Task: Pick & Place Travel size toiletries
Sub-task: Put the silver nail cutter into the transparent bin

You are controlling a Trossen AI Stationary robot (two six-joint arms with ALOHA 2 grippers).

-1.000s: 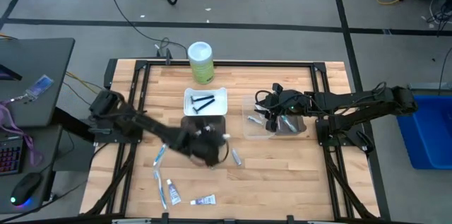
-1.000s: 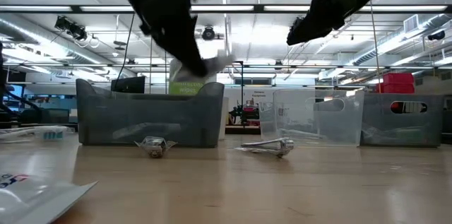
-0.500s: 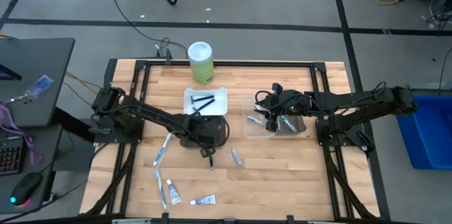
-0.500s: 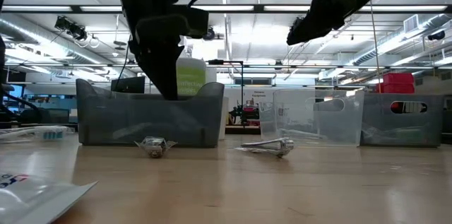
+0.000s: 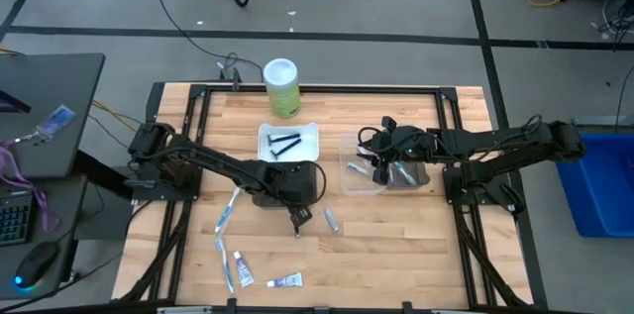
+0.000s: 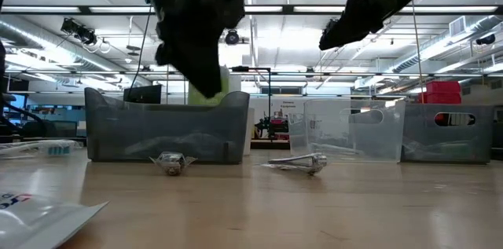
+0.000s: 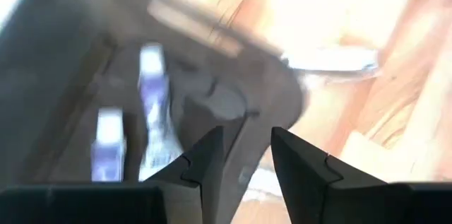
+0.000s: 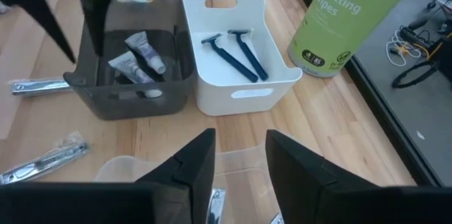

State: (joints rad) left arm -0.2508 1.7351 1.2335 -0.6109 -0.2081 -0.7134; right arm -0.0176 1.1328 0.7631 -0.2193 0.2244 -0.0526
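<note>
Wooden worktop [image 5: 396, 245] held the grey tray [image 5: 288, 182], two toothpaste tubes [image 8: 138, 56] lying inside it. Left gripper [image 5: 295, 217] hovered at that tray's near edge, jaws spread, empty. Right gripper [image 5: 369, 167] hung beside it over the clear tray [image 5: 349, 177], jaws spread.

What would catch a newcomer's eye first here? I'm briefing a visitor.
Probably the left gripper, jaws open and empty, hanging at the grey tray mid-table, where two toothpaste tubes lie. Next, the tall green canister at the far edge, behind the white tray holding two razors.
</note>
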